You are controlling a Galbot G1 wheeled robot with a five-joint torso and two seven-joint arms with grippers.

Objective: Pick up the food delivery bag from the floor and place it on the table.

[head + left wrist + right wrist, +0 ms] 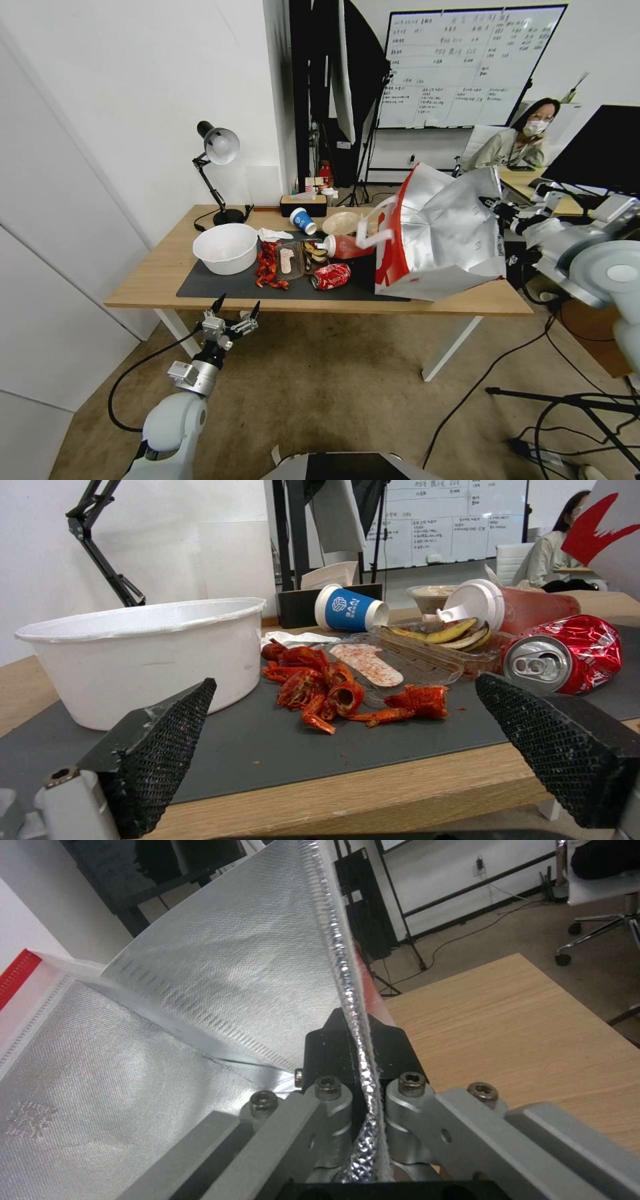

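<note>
Beside the surface (167, 267), the right gripper (357, 1040) pinches the soft, light bag (440, 233) by its foil rim; left gripper (235, 313) waits wide.

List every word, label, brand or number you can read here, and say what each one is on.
"BAAI", beside a white logo: on the tipped blue paper cup.
Whiteboard: rows of handwriting, too small to read.
Crushed red can: no readable lettering.
Delivery bag: a red mark on its white face, no readable words.
</note>
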